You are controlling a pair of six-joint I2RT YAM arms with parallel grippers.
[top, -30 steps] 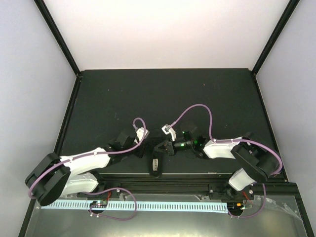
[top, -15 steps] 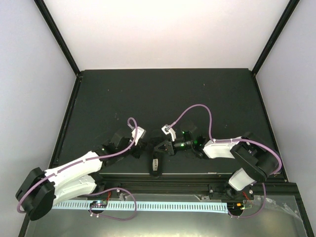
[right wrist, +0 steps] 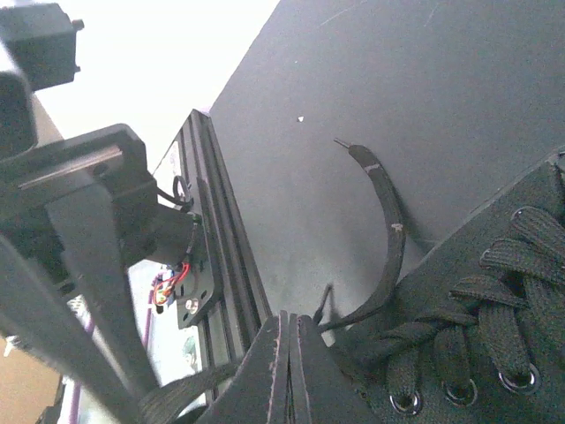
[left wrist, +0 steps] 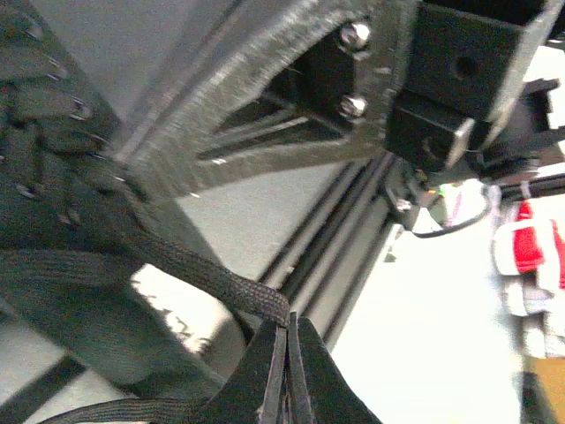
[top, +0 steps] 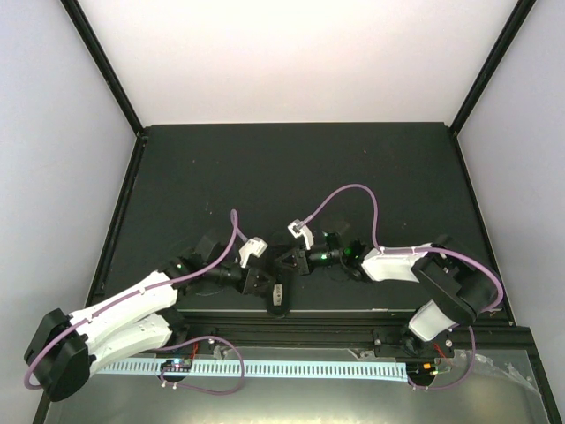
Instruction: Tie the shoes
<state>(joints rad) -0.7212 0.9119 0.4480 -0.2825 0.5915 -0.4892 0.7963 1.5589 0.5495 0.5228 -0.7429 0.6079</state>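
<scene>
The shoe (top: 278,296) is small and black. It sits on the dark surface (top: 291,168), at the edge closest to the arms, and both tools are right next to it. The shoe looks light, so I think a hard tug could drag it along. Its cloth looks soft and bendy. The laces are thin, flat and floppy (like little ribbons), and they would likely slip out of a weak pinch. A good place to grab is out on a loose lace, away from the holes of the shoe, with enough lace left over to make a loop.

The left tool (left wrist: 287,340) is just left of the shoe. Its two fingers are pressed tight together, and they pinch one lace (left wrist: 203,278) near its end. That lace runs from the shoe to the tips.

The right tool (right wrist: 287,331) is just right of the shoe. Its fingers are pressed together too. Another lace (right wrist: 388,230) curls on the surface beside the shoe, with its hard tip lying free. I cannot tell if this tool pinches a lace or nothing at all. I see no bow on the part of the shoe that shows.
</scene>
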